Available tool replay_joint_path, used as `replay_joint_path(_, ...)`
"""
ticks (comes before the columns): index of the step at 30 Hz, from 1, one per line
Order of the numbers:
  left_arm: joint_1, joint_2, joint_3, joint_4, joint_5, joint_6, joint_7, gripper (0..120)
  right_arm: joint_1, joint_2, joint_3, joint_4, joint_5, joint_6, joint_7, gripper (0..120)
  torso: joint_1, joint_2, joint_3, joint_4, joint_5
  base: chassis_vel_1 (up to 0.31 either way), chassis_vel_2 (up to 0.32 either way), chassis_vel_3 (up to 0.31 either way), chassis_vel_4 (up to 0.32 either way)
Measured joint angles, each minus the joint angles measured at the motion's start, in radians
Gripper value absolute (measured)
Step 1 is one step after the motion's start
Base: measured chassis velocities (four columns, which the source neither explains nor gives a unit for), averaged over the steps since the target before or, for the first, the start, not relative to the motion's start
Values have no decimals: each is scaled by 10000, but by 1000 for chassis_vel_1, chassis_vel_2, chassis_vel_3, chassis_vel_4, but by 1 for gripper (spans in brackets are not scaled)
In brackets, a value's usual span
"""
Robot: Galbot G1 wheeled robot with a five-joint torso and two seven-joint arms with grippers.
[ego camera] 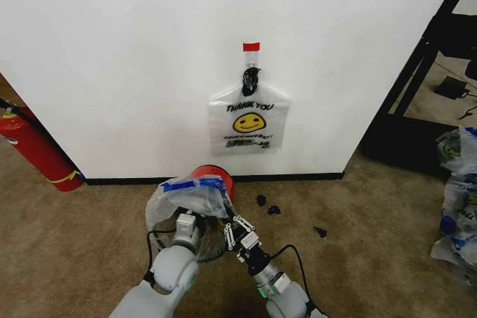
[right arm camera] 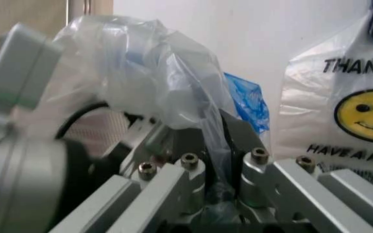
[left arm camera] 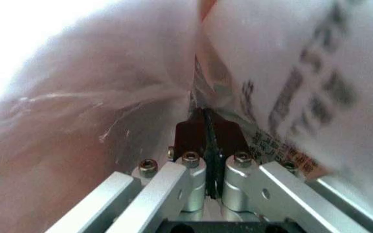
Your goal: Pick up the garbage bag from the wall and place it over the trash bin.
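Two garbage bags are in view. One hangs flat on the white wall (ego camera: 112, 57) at centre frame, long axis vertical, handles up on a small hook (ego camera: 251, 56) under a red tape strip (ego camera: 251, 47), its smiley and "THANK YOU" print facing the room – the hanging bag (ego camera: 249, 118). The other, the garbage bag (ego camera: 188, 197) being worked, sits crumpled at lower centre, bunched over the near side of the trash bin (ego camera: 215, 176), with a blue strip on its top; its long axis cannot be told.

Room: brown carpet (ego camera: 74, 243), black baseboard (ego camera: 223, 179) along the wall foot, one red fire extinguisher (ego camera: 33, 147) at the left edge, a dark frame (ego camera: 417, 80) at upper right, and more bagged items (ego camera: 458, 191) at the right edge. Three small dark scraps (ego camera: 268, 206) lie on the carpet right of the bin.

Grippers – two. The left gripper (ego camera: 186, 223) is under the crumpled plastic at lower centre; its wrist view shows the jaws brought together on a fold of the film. The right gripper (ego camera: 237, 230) sits just beside it to the right; its wrist view shows the jaws clamped on a strand of the same bag.
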State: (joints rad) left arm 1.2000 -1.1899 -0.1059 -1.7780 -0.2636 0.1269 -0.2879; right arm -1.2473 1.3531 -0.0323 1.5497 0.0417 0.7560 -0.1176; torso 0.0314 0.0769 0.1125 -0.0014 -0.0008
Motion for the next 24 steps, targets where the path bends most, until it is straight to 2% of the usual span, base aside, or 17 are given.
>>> replay_joint_path(12, 806, -199, 542, -471, 445, -85, 337, 0, 98, 192, -28, 1, 73, -4, 140, 1, 0, 0, 0, 0, 0, 0, 0, 0, 0)
replay_joint_path(24, 726, -331, 628, -697, 319, -180, 674, 0, 5, 222, -108, -15, 87, 113, -249, 1, 0, 0, -1, -1, -2, 0, 0, 0, 0)
